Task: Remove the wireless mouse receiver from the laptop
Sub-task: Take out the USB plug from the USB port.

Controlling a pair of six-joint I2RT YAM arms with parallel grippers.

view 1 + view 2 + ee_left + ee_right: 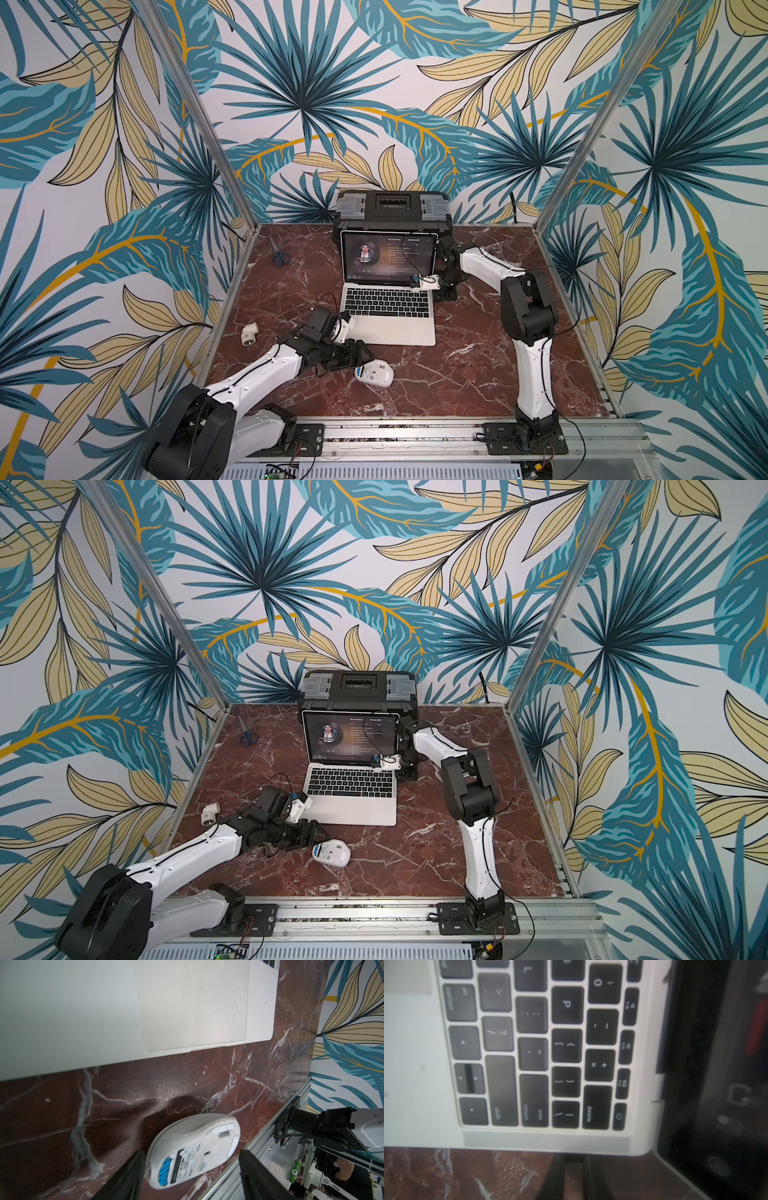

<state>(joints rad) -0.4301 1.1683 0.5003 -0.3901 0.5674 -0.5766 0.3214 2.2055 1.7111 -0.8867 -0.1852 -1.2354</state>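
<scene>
Tabletop of red marble is seen from above, with the laptop set open at the centre of the frame in both top views and a black toolbox stood just behind its lit screen. The right gripper is placed against the laptop's right-hand edge, near the hinge. In the right wrist view its black fingers are drawn close together on a small dark stub, judged to be the wireless mouse receiver, which is seated in that edge. The left gripper is spread wide. The wireless mouse, turned underside up at lower centre below the laptop, is just beyond its fingertips and not clamped. The extraction step is judged to be in hand: the grasp is made, the pull is not. A straight pull outward, in line with the port, is called for next, with the pinch held firm.
</scene>
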